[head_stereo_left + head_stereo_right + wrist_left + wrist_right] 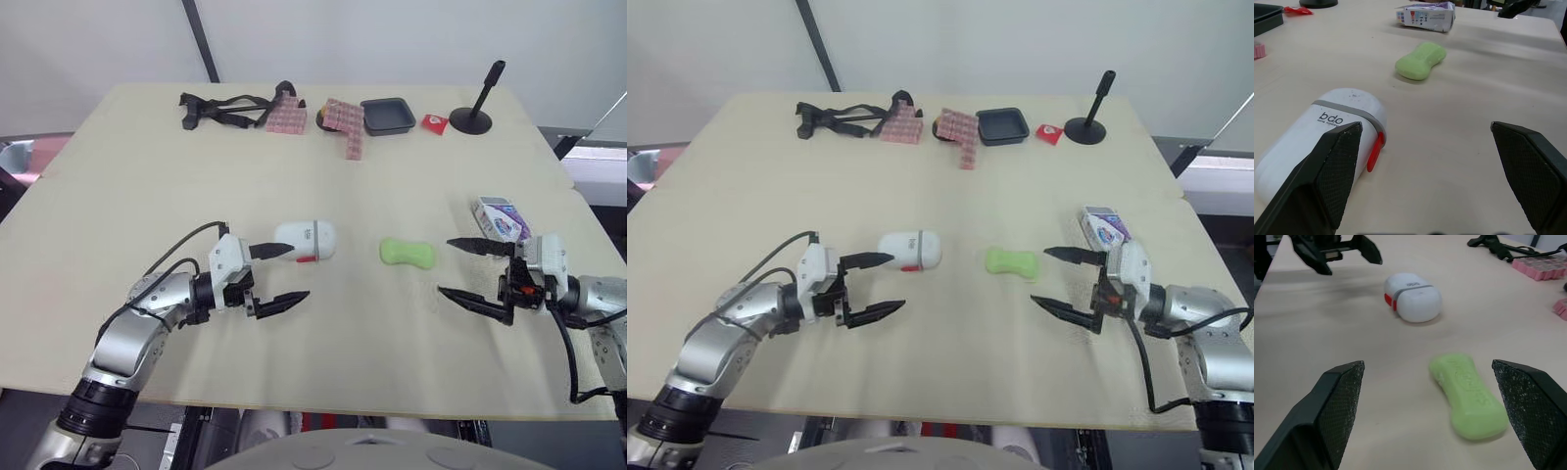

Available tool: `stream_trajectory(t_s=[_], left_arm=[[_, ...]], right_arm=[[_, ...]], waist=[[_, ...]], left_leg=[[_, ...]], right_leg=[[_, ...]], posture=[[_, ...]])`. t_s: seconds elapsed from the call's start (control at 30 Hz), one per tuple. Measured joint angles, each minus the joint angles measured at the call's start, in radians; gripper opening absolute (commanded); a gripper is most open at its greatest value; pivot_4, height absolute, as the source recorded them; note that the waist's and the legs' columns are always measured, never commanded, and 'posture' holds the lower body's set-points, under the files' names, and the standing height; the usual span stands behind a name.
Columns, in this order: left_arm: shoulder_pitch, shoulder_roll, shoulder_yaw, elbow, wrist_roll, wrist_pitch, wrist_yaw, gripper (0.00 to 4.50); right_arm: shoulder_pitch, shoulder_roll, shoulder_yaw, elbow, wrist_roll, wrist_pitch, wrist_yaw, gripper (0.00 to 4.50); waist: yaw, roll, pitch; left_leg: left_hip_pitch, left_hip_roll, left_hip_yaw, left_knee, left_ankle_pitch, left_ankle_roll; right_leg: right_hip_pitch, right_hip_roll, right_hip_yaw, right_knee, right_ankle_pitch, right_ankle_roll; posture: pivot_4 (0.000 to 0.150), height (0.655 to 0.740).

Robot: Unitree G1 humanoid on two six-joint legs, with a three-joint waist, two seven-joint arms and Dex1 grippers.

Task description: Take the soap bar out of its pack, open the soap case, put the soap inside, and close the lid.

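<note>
Already the green soap [408, 253] is out of its pack [501, 216], which lies near the table [118, 176]'s right edge. The white soap case [306, 240] beside the soap looks shut. The left pincer [299, 271] and right pincer [444, 266] are wide open and empty. Opening, filling and closing are left.

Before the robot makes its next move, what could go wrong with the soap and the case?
1. The soap case is closed and lies loose on the table; the open left gripper might push it away instead of opening it.
2. The green soap lies flat and looks rounded, so it may slip from the open right gripper.
3. The pack beside that gripper could get knocked.
</note>
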Motion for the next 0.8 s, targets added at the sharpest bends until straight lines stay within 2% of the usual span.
stream_trajectory(t_s=[0.2,0.4,0.8], left_arm=[[-0.151,0.056,0.033,0.167,0.037,-0.04,-0.048,4.5],[-0.322,0.095,-0.011,0.366,0.112,-0.105,-0.179,4.5],[-0.578,0.002,-0.122,0.684,0.231,-0.209,-0.324,4.5]], right_arm=[[0.007,-0.018,-0.002,0.055,0.002,-0.048,0.072,4.49],[0.019,-0.019,0.0,0.058,0.002,-0.065,0.084,4.49],[0.052,-0.019,0.0,0.059,-0.003,-0.084,0.062,4.49]], waist=[[0.002,0.0,0.0],[0.005,0.0,0.0],[0.025,0.0,0.0]], left_leg=[[-0.001,0.0,0.0,0.002,0.0,0.001],[-0.002,0.0,0.0,0.003,0.0,0.002],[-0.011,0.0,-0.001,0.009,-0.001,0.003]], right_leg=[[0.0,0.0,0.0,0.001,0.0,0.0],[-0.001,0.0,-0.001,0.003,0.0,0.0],[-0.007,-0.001,-0.003,0.007,0.0,0.0]], posture=[[0.15,0.74],[0.15,0.74],[0.15,0.74]])
